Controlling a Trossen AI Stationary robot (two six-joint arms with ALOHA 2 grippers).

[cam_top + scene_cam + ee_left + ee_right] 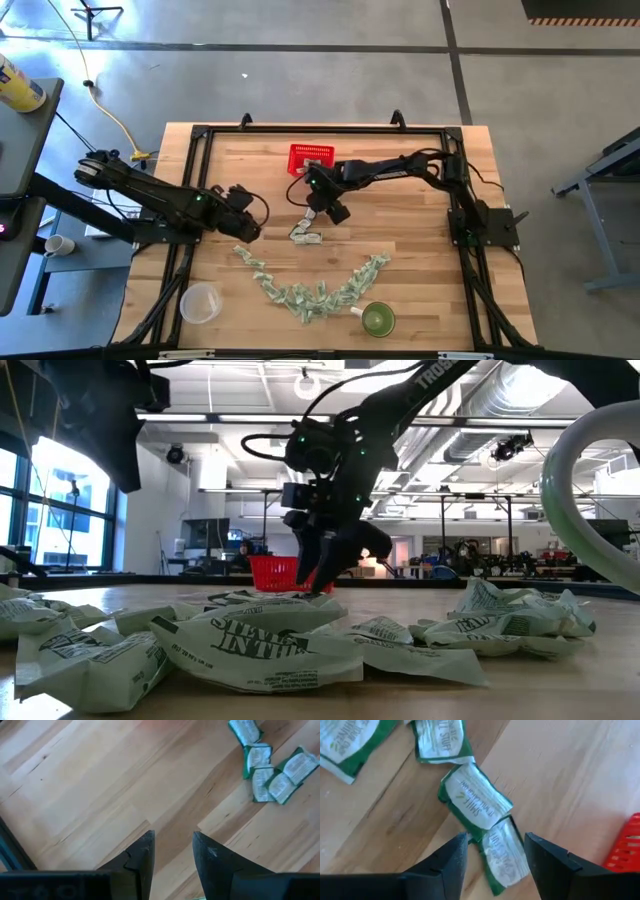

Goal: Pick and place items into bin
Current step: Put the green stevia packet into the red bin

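Note:
The items are small crumpled green-and-white packets. Several lie in an arc (310,292) across the table's near half and fill the front of the low view (250,645). A short chain of them (305,236) lies apart near the middle. My right gripper (318,218) is low over that chain and open, with a finger on either side of the end packet (502,852), which lies flat on the wood. The red basket (311,158) stands behind it toward the far edge. My left gripper (250,232) is open over bare wood (173,835), left of the chain.
A clear plastic cup (200,303) stands at the near left and a green cup (377,320) at the near right end of the arc. Black frame rails (195,200) run along the table's sides. Bare wood lies between the basket and the chain.

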